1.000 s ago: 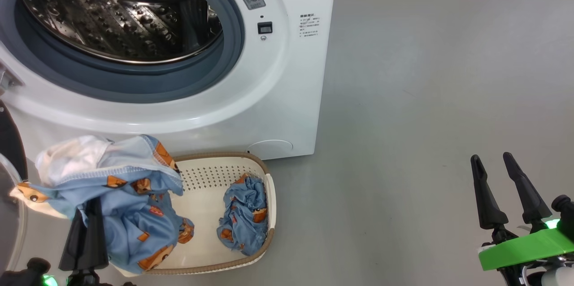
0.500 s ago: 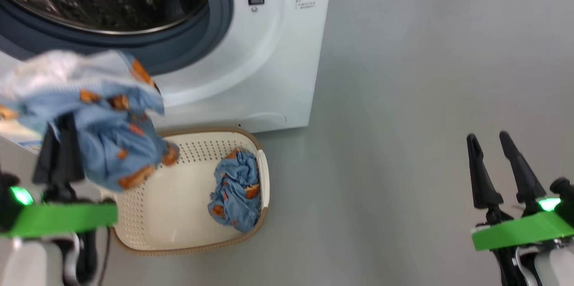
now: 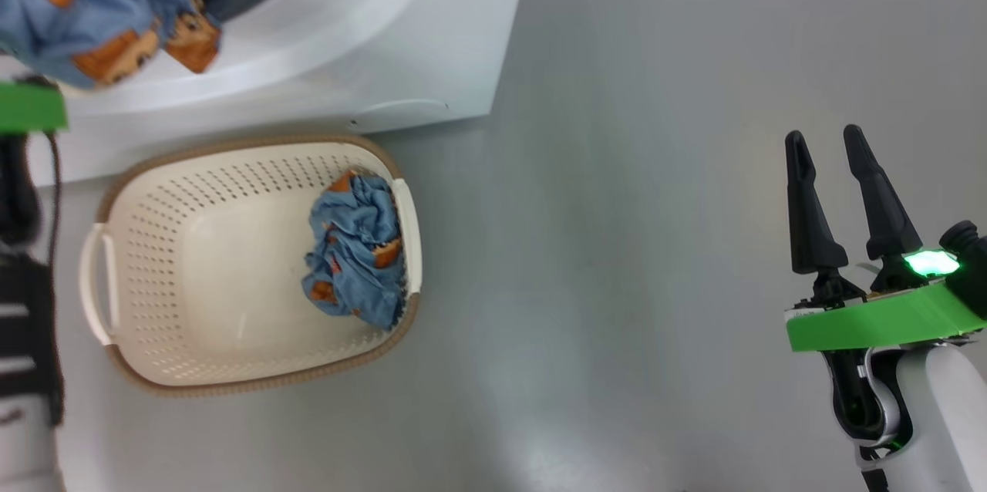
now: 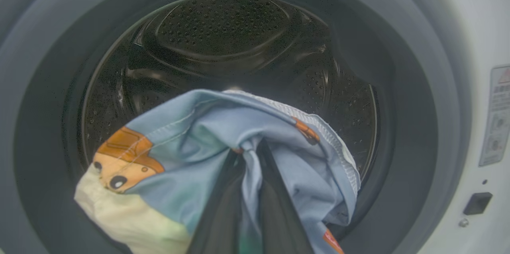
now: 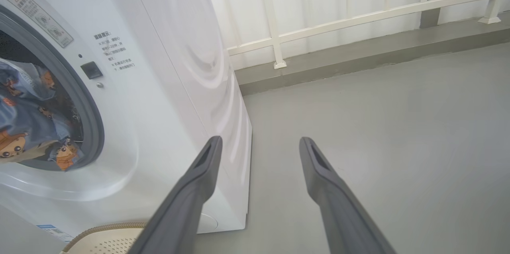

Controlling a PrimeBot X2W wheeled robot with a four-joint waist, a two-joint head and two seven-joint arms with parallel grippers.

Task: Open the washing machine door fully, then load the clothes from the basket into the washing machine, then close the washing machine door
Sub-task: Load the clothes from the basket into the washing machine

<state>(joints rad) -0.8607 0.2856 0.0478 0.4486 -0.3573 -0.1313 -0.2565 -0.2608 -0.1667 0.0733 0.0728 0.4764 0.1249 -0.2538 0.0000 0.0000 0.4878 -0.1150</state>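
Left claw (image 4: pixel 250 148) clamps a blue garment (image 4: pixel 191 126) at the drum (image 4: pixel 223 35) mouth, so I can release inside; right claw (image 3: pixel 823 136) stands open, clear.

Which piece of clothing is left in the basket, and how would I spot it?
Find the white washing machine; right in front of it sits a cream basket. Inside, against its right end, lies a crumpled blue garment with orange patches. The other garment hangs up at the machine's opening.

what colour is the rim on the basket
Brown, with a woven look, on a cream-white perforated basket; clearest in the head view.
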